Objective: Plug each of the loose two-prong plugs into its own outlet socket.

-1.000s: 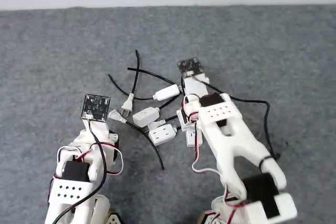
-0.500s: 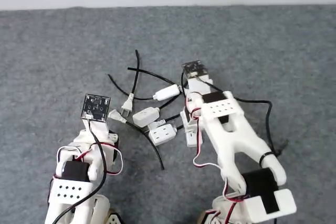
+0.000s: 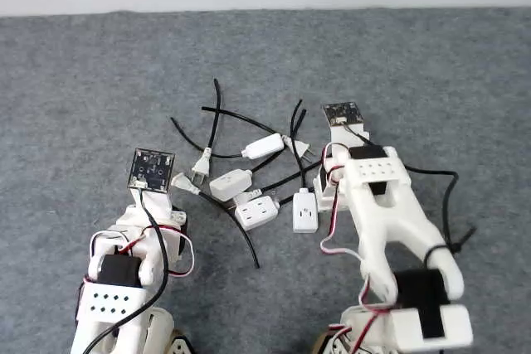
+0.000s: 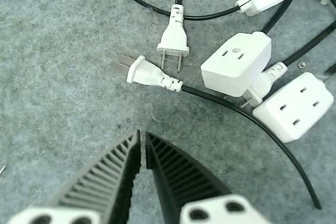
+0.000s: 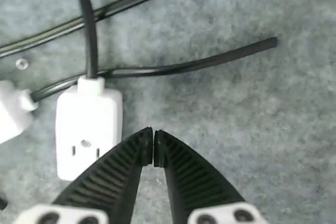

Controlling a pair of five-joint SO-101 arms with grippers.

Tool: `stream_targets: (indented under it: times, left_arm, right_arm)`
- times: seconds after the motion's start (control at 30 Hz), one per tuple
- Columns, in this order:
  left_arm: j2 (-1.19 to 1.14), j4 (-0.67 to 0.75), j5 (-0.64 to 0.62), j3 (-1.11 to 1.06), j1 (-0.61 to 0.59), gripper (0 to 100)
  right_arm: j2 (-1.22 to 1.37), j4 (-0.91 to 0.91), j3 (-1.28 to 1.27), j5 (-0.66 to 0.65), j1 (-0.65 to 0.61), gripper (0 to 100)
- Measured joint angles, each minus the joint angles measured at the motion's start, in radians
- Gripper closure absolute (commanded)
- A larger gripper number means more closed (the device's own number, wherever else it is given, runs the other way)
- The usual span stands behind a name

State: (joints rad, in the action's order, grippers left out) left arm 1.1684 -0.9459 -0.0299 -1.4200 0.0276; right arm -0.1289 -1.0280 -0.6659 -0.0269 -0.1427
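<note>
Two loose white two-prong plugs (image 4: 173,39) (image 4: 145,73) lie on the grey felt just beyond my left gripper (image 4: 143,144), which is shut on nothing. Past them sit a single white outlet socket (image 4: 236,67) and a multi-outlet block (image 4: 294,106). In the high view these plugs (image 3: 202,166) (image 3: 183,183) lie left of the sockets (image 3: 231,182) (image 3: 255,211). My right gripper (image 5: 153,144) is shut and empty, right beside another white socket (image 5: 88,128), which the high view shows as socket (image 3: 304,210). A long white connector (image 3: 265,147) lies farther back.
Black cables (image 3: 217,113) loop and cross among the sockets, and one cut cable end (image 5: 269,42) lies near my right gripper. A tiny screw (image 5: 21,63) rests on the felt. The left arm (image 3: 137,263) and right arm (image 3: 377,196) flank the pile.
The right arm has swung to the right, off the cluster, uncovering the white socket and a cable it stood over. The left arm has not moved.
</note>
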Motion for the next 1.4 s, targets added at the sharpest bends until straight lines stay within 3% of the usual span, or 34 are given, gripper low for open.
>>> stream_targets:
  times: [0.13,0.33,0.83,1.4]
  left_arm:
    - [0.000,0.000,0.000,0.000,0.000,98]
    - [0.000,0.000,0.000,0.000,0.002,98]
    - [0.000,0.000,0.002,0.000,0.000,98]
    - [0.000,0.000,0.002,-0.012,0.000,98]
  right_arm:
    - [-0.175,-0.020,-0.043,0.011,0.000,99.0]
    - [-0.364,0.017,-0.189,0.015,-0.130,98.9]
    - [-0.227,0.094,-0.210,0.015,-0.198,99.0]
    - [-0.229,0.120,-0.262,-0.012,-0.112,99.0]
